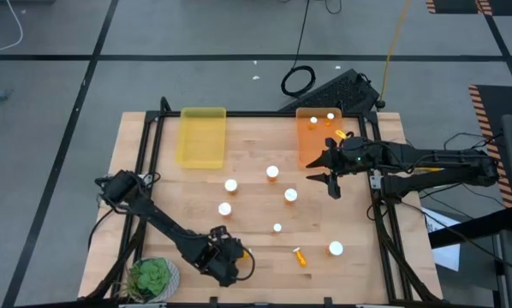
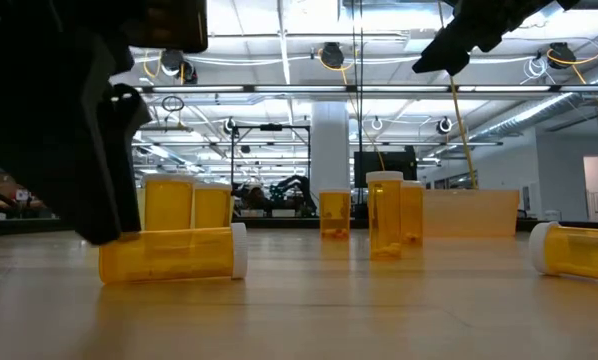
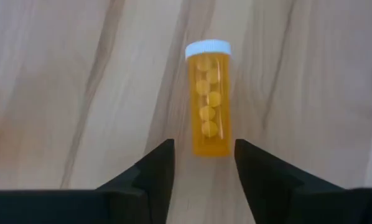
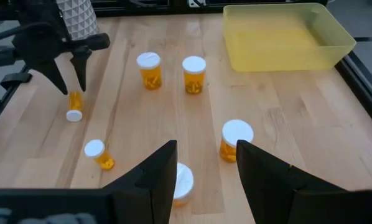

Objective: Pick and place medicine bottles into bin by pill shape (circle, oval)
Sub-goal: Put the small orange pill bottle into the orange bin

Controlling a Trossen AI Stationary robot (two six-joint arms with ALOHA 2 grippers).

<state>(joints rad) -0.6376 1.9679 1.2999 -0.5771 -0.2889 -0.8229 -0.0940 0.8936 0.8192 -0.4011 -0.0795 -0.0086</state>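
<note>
the left gripper (image 3: pixel 203 163) is hovering at the near edge of the desk (image 1: pixel 256 244), beside a potted plant (image 1: pixel 151 277) on the near left corner, fingers (image 3: pixel 155 168) spread wide, lining up on a lying bottle (image 3: pixel 210 99) just ahead; round pills are showing inside. risk as i'm judging it: on its side, it could roll away if one finger touches first. mid-desk, standing bottles (image 1: pixel 272 173) are waiting in a loose cluster. farther back, the right gripper (image 1: pixel 331 174) is hanging above them near the right edge, fingers wide, empty. at the far edge, the orange tray (image 1: pixel 308 145) is holding bottles already; the yellow tray (image 1: pixel 202 137) looks bare.
</note>
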